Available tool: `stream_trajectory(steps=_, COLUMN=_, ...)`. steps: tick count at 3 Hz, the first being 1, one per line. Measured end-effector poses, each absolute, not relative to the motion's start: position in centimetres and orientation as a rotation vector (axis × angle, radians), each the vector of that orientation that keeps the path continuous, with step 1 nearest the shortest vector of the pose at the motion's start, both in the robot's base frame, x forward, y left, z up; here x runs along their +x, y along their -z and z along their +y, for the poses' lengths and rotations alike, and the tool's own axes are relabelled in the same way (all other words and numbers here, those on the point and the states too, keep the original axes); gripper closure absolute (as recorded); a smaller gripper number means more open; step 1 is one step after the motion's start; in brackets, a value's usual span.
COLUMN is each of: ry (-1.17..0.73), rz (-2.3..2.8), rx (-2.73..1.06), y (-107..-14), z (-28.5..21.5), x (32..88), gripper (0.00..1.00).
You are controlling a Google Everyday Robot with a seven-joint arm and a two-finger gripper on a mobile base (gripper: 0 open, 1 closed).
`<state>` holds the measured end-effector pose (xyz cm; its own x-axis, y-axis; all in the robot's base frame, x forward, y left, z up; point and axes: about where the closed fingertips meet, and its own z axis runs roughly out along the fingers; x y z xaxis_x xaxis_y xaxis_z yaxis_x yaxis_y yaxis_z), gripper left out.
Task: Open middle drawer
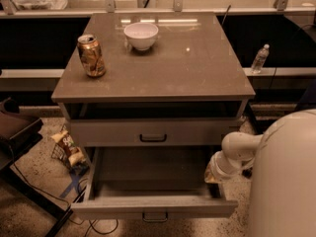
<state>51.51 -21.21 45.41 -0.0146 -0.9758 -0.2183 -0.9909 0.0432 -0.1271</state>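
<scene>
The middle drawer [153,207] stands pulled out towards me, and its wide shallow grey tray [153,172] is showing. Its black bar handle [154,216] is on the front near the bottom edge of the view. The top drawer [153,132] above it is closed. The lowest drawer is hidden under the open one. My gripper [213,174] is at the end of the white arm [239,149], beside the right side of the open drawer and just above its rim.
A soda can [91,56] and a white bowl [141,35] stand on the cabinet top [197,68]. A snack bag [68,149] lies on the floor to the left, with cables below it. A water bottle [260,58] stands at the back right. My white body [286,181] fills the lower right.
</scene>
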Motion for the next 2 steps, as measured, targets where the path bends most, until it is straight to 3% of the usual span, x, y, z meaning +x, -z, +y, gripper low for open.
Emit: stream_trajectory(steps=2, ry=-0.154, rz=2.045, rx=-2.057, y=-42.9, z=-19.0, x=50.7, gripper=1.0)
